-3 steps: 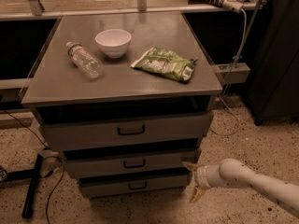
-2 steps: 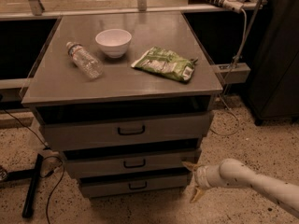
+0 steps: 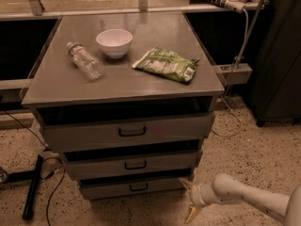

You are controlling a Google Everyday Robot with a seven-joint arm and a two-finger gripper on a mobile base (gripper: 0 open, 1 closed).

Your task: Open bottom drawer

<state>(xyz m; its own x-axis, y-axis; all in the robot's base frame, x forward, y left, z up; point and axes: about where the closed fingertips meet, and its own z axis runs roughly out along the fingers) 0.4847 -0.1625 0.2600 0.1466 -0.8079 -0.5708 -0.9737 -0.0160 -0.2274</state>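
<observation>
Above speckled floor (image 3: 244, 149), bottom drawer (image 3: 103, 189) just beside spread fingers (image 3: 192, 214)

Dim, warm overhead light; soft sheen on bench (image 3: 117, 86), black shadow under its top. Gripper (image 3: 187, 200) low right by bottom drawer (image 3: 108, 189), fingers apart, palely lit.

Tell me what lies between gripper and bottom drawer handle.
Nothing: the camera view shows only bare front of the bottom drawer between its handle and the gripper, low by the cabinet's right corner.
</observation>
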